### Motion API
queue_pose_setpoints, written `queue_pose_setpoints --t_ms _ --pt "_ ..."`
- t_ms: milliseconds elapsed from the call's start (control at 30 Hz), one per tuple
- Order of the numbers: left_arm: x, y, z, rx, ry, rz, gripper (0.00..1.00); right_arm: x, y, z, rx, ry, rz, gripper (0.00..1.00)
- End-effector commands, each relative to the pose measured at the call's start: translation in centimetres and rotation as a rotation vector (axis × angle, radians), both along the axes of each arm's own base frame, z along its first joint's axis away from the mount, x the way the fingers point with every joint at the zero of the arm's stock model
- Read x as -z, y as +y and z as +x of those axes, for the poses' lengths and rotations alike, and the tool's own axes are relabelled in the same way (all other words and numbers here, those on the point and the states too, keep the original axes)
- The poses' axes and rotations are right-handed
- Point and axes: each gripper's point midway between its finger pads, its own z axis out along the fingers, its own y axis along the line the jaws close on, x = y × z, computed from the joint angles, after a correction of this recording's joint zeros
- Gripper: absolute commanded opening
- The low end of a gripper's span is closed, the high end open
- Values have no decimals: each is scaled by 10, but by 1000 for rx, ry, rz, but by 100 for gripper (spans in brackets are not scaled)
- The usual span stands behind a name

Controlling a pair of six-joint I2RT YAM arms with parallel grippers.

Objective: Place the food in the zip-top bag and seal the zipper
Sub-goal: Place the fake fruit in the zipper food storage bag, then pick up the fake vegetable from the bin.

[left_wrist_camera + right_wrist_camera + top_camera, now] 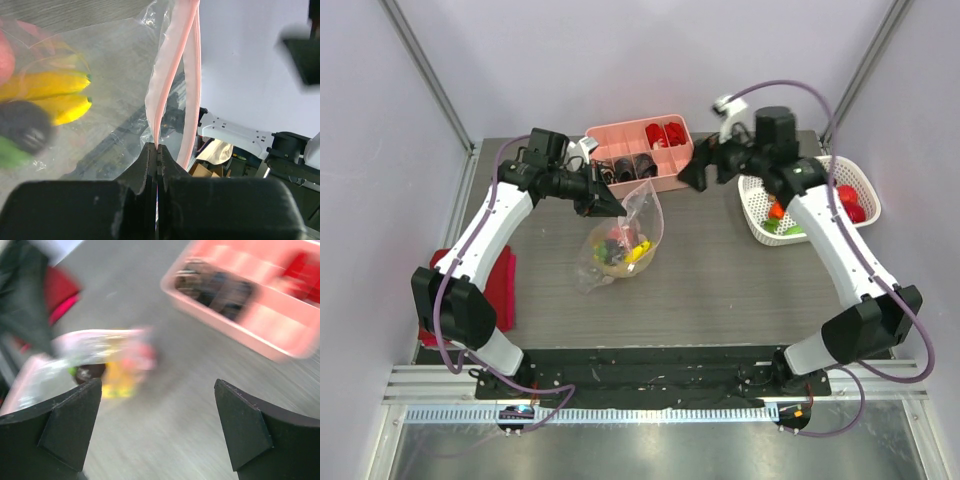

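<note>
Bright even light, faint shadows, top view sharp, right wrist view smeared, probably motion blur

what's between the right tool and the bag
Bare table only; the top view shows nothing lying between the right tool and the zip-top bag.

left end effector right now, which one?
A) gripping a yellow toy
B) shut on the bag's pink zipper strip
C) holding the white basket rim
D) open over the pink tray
B: in the left wrist view the left end effector has its jaws closed on the pink zipper strip at the mouth of the zip-top bag; the yellow food lies inside the bag, clear of the jaws.
</note>
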Motion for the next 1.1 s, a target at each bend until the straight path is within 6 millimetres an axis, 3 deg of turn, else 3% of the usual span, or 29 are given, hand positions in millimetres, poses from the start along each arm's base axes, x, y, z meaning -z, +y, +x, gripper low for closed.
queue_pose_setpoints --t_ms 0,33,167,267,400,633,867,1067 --pt "-17 2 -7 13 -42 -33 0 -18 -93 52 280 55 109 98" --pt "-16 2 -7 14 -42 -32 0 -13 -109 60 323 66 101 97" --pt "-14 3 -8 14 -36 -28 0 40 -207 94 661 144 -46 95" --pt "-12 3 -6 12 -33 -27 0 75 -261 99 858 217 -138 95" --pt "-11 3 -6 12 -32 -27 0 124 -303 104 1047 327 -257 92" --pt "-9 2 -5 13 -25 -24 0 190 -323 107 1135 479 -376 83" --pt "-6 3 -5 15 -21 -16 0 238 -322 110 1142 588 -391 79" --pt "-4 5 -3 12 -18 -12 0 260 -320 114 1134 650 -359 69"
